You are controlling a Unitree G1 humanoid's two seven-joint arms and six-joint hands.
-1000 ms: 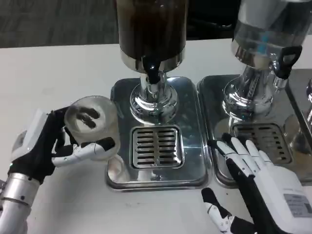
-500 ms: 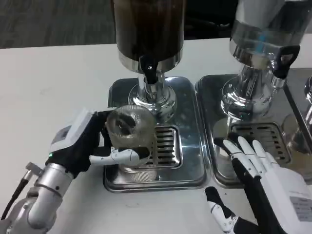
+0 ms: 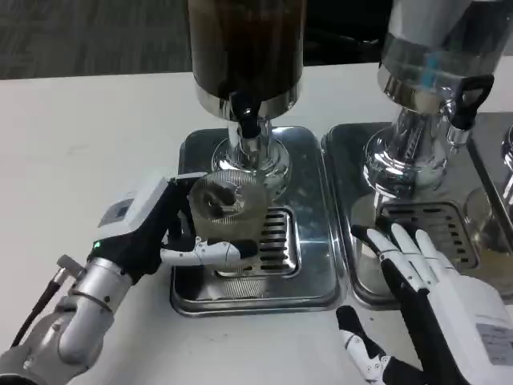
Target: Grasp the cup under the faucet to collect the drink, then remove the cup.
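The left hand (image 3: pixel 156 233), black-palmed with a white back, wraps around a clear plastic cup (image 3: pixel 227 210), one white-and-black finger curling across the cup's near side. The cup is round, transparent and faintly ribbed, and it sits over the left part of the slotted drip grate (image 3: pixel 272 241), just near of the black faucet (image 3: pixel 248 120). Whether its base touches the grate cannot be told.

The faucet juts from the polished chrome collar of a tall dispenser (image 3: pixel 244 48) whose cylinder holds a dark brown drink. Below it a flared, mirror-bright pedestal stands on a rectangular steel tray (image 3: pixel 317 265) with rounded corners and a raised rim, and the grate's parallel slots are cut into the tray's near half.

To the right stands a second dispenser (image 3: pixel 437 56) with a clear, pale cylinder and a black tap handle (image 3: pixel 467 100). It has its own chrome base and its own steel tray (image 3: pixel 353 265), with another slotted grate.

The right hand (image 3: pixel 437 297) holds nothing. Its fingers are spread and extended flat, the tips held over the left part of the second tray, and the thumb points left over the smooth white table (image 3: pixel 88 144).
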